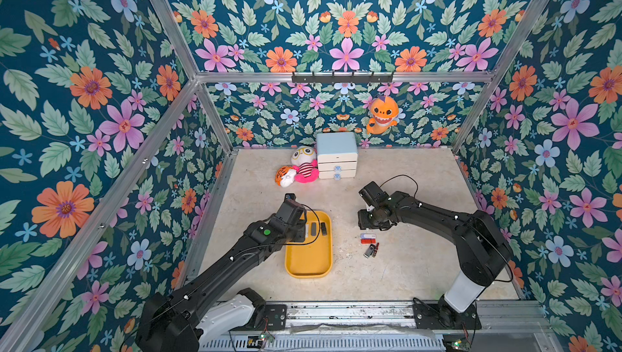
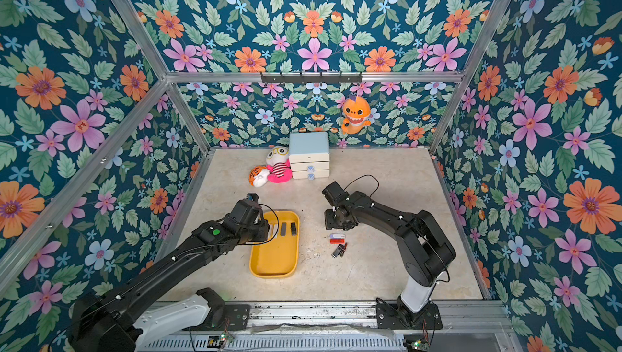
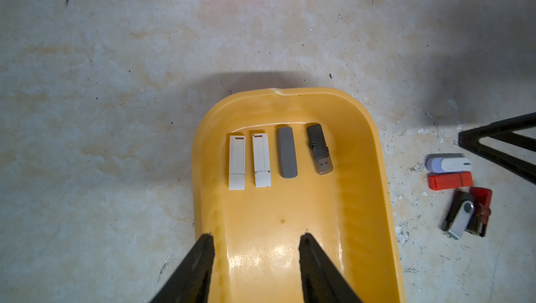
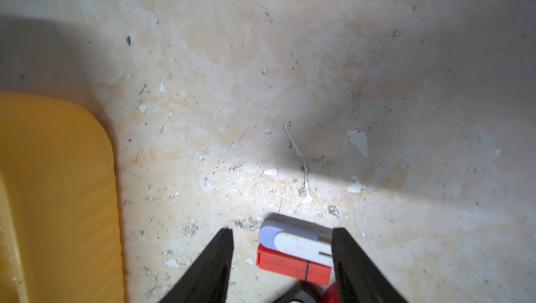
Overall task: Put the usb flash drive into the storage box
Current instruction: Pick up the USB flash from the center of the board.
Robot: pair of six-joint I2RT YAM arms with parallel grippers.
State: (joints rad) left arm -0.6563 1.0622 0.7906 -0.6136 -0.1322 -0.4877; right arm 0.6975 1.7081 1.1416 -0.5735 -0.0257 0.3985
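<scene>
The storage box (image 1: pixel 308 259) (image 2: pixel 274 261) is a shallow yellow tray left of centre on the table. In the left wrist view two white flash drives (image 3: pixel 237 162) and two grey ones (image 3: pixel 287 152) lie side by side at the far end of the box (image 3: pixel 290 214). My left gripper (image 3: pixel 256 236) hangs open and empty over the box. Right of the box on the table lie a white-lavender drive (image 1: pixel 367 236) (image 4: pixel 293 239), a red one (image 1: pixel 368 241) (image 4: pixel 290 264), a black-silver swivel one (image 1: pixel 368 251) and a dark red one (image 1: pixel 376 249). My right gripper (image 4: pixel 282 230) stands open above the white-lavender and red drives, holding nothing.
A white three-drawer cabinet (image 1: pixel 337 160) with a pale blue top stands at the back, with two plush toys (image 1: pixel 303 168) beside it. An orange plush (image 1: pixel 383 114) hangs on the back wall. The right gripper's fingers (image 3: pixel 499 157) show at the edge of the left wrist view.
</scene>
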